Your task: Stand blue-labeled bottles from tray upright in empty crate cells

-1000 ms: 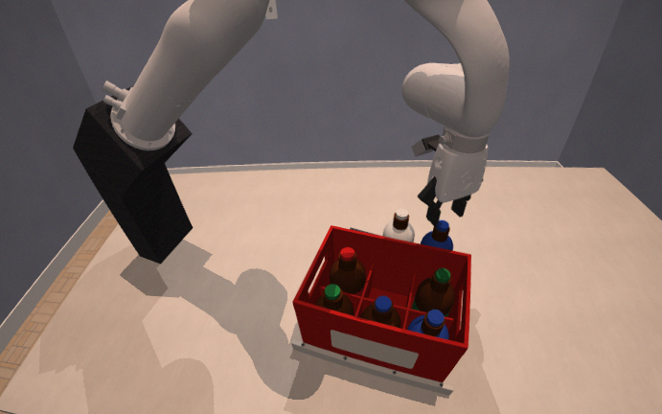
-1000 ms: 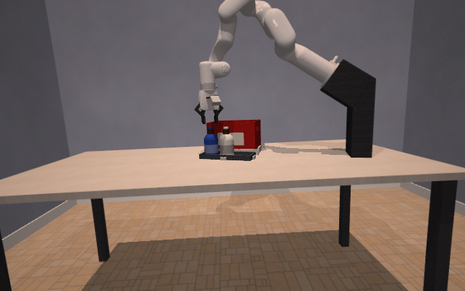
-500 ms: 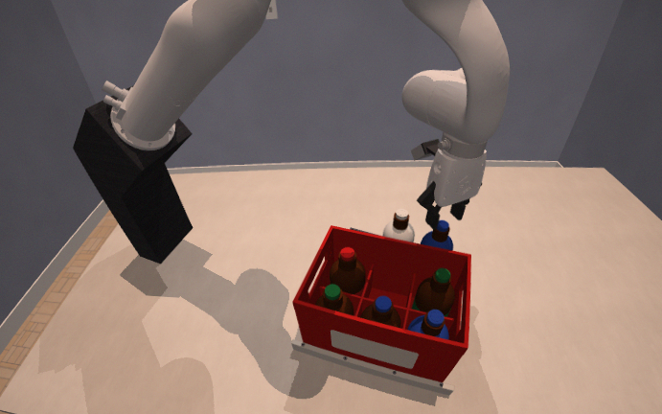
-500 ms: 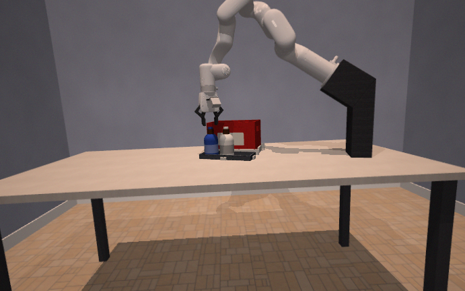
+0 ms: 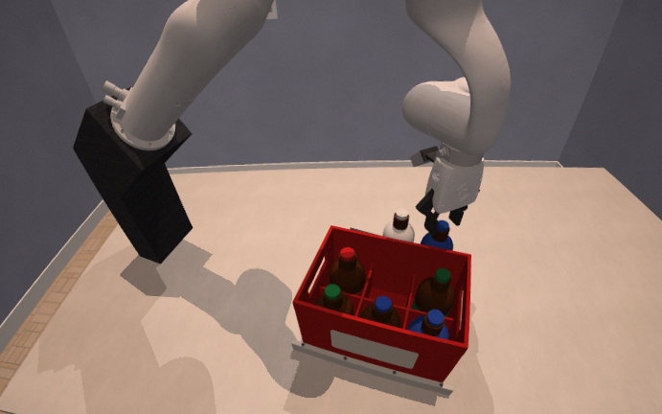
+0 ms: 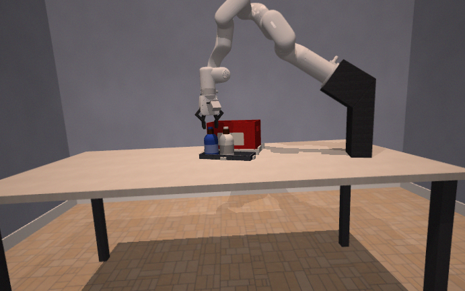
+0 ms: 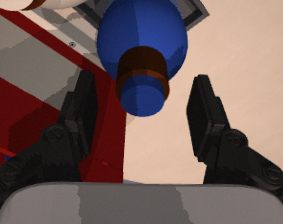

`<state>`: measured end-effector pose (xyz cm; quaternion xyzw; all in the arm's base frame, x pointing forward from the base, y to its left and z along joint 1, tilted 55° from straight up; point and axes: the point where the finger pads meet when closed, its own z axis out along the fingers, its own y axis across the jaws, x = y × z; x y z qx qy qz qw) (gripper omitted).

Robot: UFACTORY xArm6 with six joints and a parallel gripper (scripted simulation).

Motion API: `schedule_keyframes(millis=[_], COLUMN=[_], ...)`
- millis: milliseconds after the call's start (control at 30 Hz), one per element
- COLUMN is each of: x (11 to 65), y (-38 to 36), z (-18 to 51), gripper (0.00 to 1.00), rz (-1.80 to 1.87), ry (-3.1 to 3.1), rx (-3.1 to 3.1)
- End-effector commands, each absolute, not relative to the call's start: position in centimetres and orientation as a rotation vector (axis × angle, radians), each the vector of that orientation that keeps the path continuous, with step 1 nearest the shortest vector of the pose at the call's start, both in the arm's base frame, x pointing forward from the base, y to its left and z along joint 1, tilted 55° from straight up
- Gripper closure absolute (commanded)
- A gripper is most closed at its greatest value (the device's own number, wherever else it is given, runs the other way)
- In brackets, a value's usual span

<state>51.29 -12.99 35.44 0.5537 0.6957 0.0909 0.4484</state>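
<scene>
A blue-labelled bottle (image 5: 438, 237) with a blue cap stands upright on the dark tray (image 6: 226, 155), right behind the red crate (image 5: 384, 304). It also shows in the exterior view (image 6: 210, 143) and in the wrist view (image 7: 142, 32). A white-labelled bottle (image 5: 399, 226) stands next to it on the tray. My gripper (image 5: 441, 218) points straight down over the blue-labelled bottle. It is open, its fingers on either side of the cap at about its top, not touching it. Another blue-labelled bottle (image 5: 429, 324) stands in the crate's front right cell.
The crate holds several upright bottles; its back middle cell (image 5: 387, 270) is empty. The crate's back wall (image 7: 32, 96) is close to my left finger. The arm's black base block (image 5: 132, 185) stands at the table's far left.
</scene>
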Motion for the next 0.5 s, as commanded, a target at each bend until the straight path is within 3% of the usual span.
schedule_keyframes(millis=[0,467], x=[51.64,52.26], y=[-13.13,-13.44], z=[35.34,34.86], gripper=[0.35,0.35], rz=[0.226,0.226], ry=[1.719,1.719], rx=[1.368,1.368])
